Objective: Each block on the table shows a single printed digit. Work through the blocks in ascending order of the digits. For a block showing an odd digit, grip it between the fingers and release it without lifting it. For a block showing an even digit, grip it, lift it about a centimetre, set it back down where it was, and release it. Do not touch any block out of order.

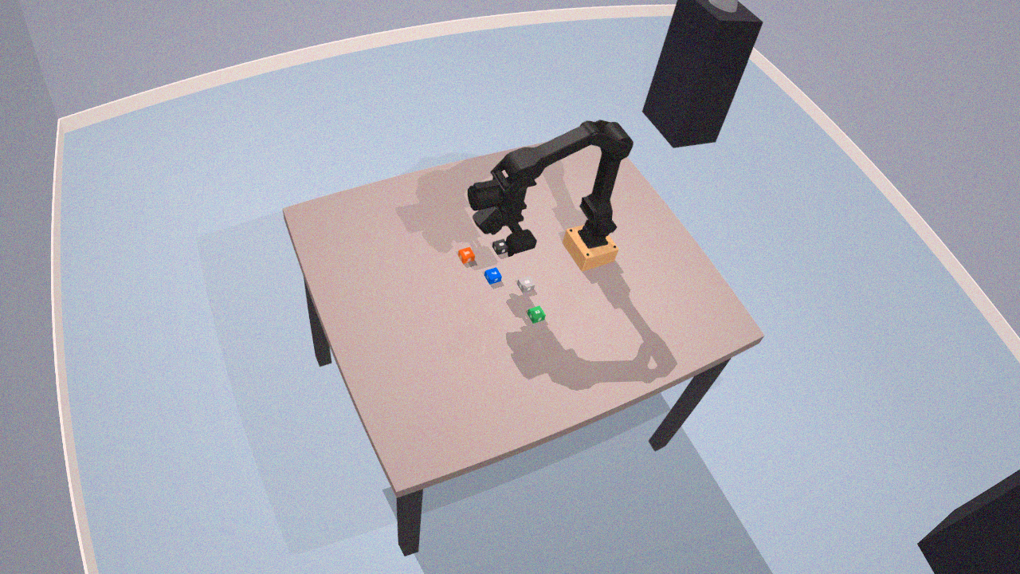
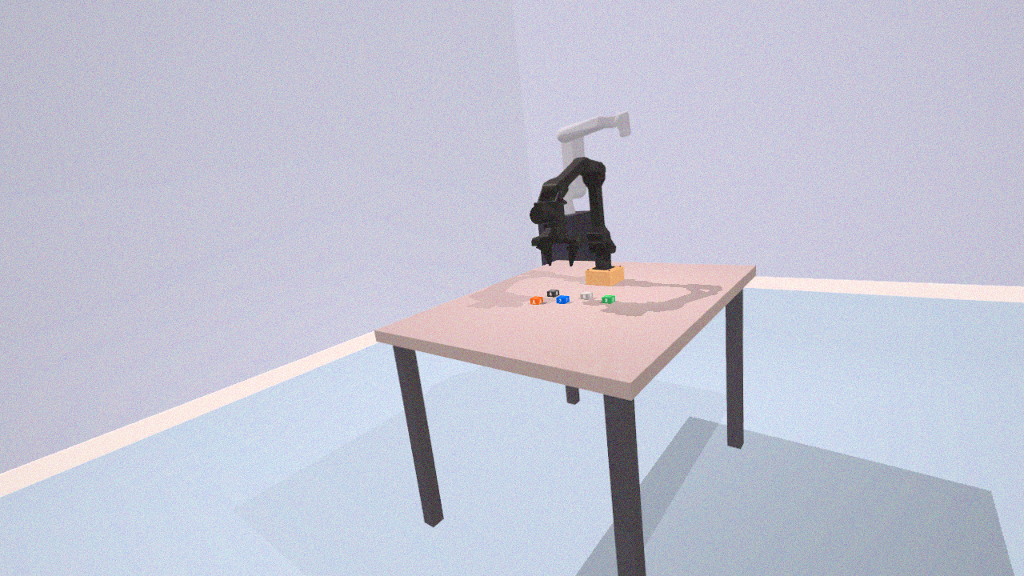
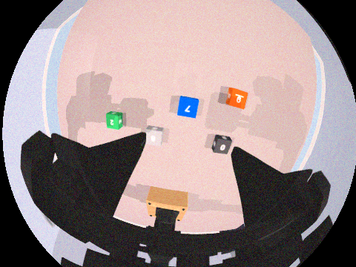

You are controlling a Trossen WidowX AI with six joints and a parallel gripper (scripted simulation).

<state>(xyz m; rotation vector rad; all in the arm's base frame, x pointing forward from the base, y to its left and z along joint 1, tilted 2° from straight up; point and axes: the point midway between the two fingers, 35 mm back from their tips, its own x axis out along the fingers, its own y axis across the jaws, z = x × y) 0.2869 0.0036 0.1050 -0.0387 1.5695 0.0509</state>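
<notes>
the top view looks steeply down from high and far, taking in the whole table (image 1: 441,385). the exterior view stands well off at about table height, facing a corner of it. the wrist view sits close behind the pincer (image 3: 185,145), looking down. all three share the table's middle.

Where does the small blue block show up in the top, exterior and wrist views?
Top: the small blue block lies near the table's middle, below and between the orange block and the black block.
Exterior, in the row of blocks, just right of the orange one.
Wrist, upper centre, above the open tool's fingers.
Shared landmark: the tan base block under the arm.
</notes>
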